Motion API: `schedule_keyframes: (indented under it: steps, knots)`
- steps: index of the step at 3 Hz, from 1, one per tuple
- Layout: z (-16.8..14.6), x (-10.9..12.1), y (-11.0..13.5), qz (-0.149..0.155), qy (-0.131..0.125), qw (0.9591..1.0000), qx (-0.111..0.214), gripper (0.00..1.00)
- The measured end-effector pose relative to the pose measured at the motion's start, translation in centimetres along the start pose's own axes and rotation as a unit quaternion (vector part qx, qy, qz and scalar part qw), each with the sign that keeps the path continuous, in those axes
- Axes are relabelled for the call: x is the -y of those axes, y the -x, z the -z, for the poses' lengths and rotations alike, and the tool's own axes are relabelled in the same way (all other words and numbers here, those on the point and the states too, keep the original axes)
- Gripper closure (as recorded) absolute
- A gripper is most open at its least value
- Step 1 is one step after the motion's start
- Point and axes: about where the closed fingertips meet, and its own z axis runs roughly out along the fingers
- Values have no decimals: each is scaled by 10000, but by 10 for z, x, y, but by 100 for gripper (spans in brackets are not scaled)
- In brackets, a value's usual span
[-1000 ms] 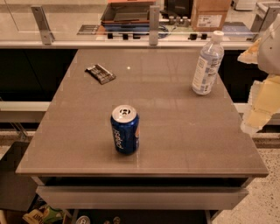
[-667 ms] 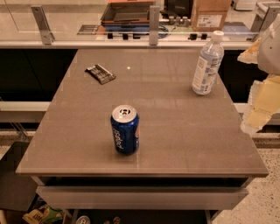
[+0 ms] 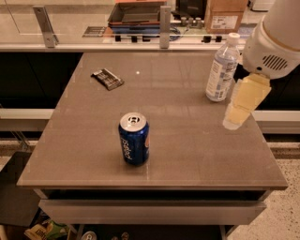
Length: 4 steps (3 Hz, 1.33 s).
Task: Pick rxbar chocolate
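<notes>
The rxbar chocolate (image 3: pixel 107 78) is a small flat bar in a dark wrapper with pale lettering. It lies flat at the far left of the brown table (image 3: pixel 187 140). My gripper (image 3: pixel 233 121) hangs on the pale arm at the right, above the table's right side. It is just right of the water bottle and far from the bar. It holds nothing that I can see.
A blue Pepsi can (image 3: pixel 134 138) stands upright near the table's front middle. A clear water bottle (image 3: pixel 221 68) stands at the far right. A counter with a glass rail, a tray (image 3: pixel 136 11) and a cardboard box (image 3: pixel 224 14) runs behind the table.
My arm and gripper have moved left, from beside the table's right edge to over its right side near the bottle. The bar, can and bottle have not moved.
</notes>
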Motion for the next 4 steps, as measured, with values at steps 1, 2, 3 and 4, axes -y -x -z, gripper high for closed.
schedule_keyframes:
  steps: [1, 2, 3, 4]
  knots:
    - [-15, 20, 21, -544, -74, 9985, 52, 0]
    - [-23, 37, 40, -1250, -90, 9913, 391, 0]
    - [-31, 45, 66, -1549, -131, 9843, 841, 0]
    - [-44, 50, 97, -1667, -151, 9791, 1157, 0]
